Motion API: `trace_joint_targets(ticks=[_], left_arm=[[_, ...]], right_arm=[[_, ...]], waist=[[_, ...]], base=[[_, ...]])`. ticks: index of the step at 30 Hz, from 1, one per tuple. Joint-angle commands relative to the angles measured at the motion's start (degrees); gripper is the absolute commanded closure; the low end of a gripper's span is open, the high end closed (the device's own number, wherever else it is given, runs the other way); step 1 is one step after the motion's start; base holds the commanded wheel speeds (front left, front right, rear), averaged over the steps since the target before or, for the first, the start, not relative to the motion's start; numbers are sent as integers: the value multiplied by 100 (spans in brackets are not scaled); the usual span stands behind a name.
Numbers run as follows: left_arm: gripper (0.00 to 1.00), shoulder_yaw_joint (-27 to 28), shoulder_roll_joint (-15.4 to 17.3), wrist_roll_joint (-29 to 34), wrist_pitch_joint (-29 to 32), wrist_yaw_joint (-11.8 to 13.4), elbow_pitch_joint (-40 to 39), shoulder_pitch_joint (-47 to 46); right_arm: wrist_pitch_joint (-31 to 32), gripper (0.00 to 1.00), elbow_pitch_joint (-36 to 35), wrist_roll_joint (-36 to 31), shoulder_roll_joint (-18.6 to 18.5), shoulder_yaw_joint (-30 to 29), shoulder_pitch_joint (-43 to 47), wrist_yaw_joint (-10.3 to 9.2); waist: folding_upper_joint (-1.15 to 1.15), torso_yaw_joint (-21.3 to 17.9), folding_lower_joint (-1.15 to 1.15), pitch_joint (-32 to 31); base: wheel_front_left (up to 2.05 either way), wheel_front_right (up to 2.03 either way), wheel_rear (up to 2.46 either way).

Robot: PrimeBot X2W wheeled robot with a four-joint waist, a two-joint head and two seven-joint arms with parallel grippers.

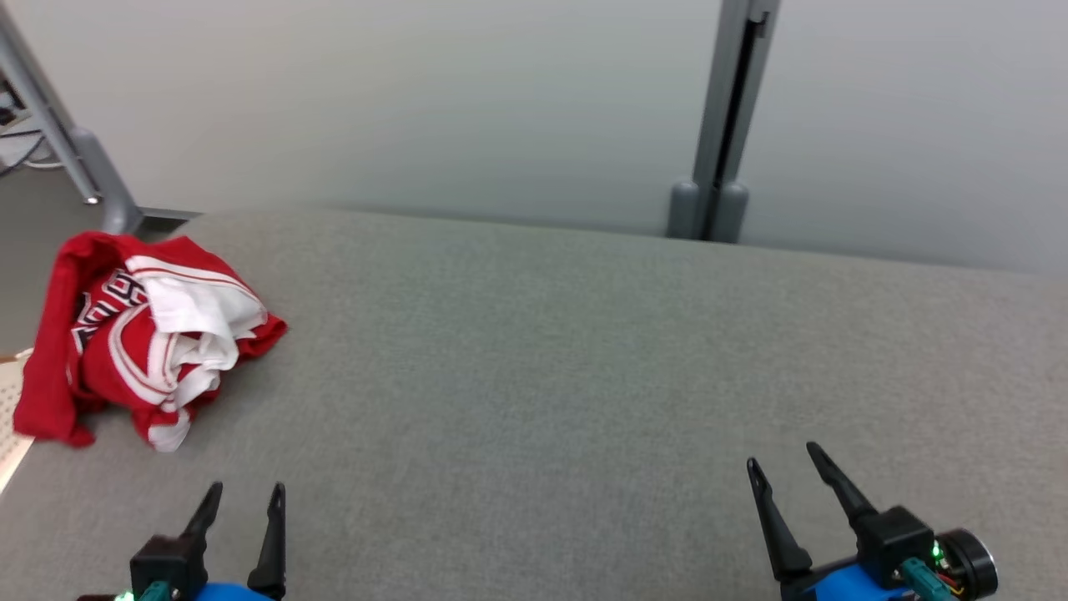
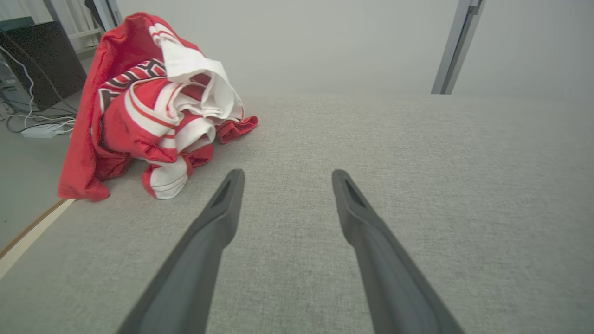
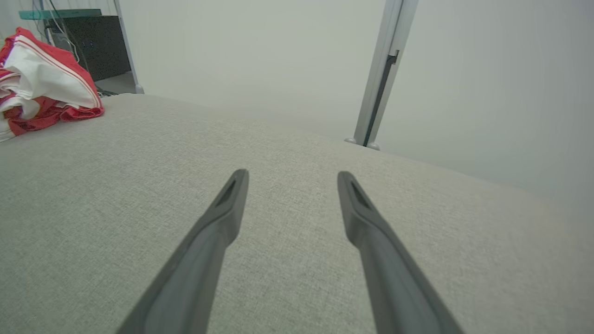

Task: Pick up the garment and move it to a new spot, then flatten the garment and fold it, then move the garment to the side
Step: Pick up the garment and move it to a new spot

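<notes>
Garment [image 1: 142,334] bunched in red-white heap, ahead and off to left of left claw [image 1: 247,488], sitting right at worktop [image 1: 542,376] edge, one red fold drooping over side. Well apart from right claw [image 1: 781,455]. Both claws spread wide, gripping nothing, low over grey surface. Looks like ready pose, pre-opened for grab. Guessing left claw goes first since it's nearer. Pickup not yet begun.

Count: one garment [image 1: 142,334], a single crumpled heap. One grey table [image 1: 542,376]. Two grippers, the left gripper [image 1: 248,487] and the right gripper [image 1: 781,454], with two dark fingers [image 2: 218,218] each, four in all. Two grey metal posts: one upright post [image 1: 717,125] and one slanted post [image 1: 58,133]. One black cabinet [image 2: 41,60].
</notes>
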Motion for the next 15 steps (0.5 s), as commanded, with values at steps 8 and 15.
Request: trace_joint_targets(ticks=[8,15], left_arm=[[0,257,107,-71,-16,-7,126,4],[0,514,117,-81,-16,-7,218,12]], right_arm=[[-29,0,108,48,-16,80,-164,1],[-29,0,183,155,-18,84,-306,1]], waist=[[0,979,-1,202],[0,1509,-1,244]], base=[[0,0,0],[0,0,0]])
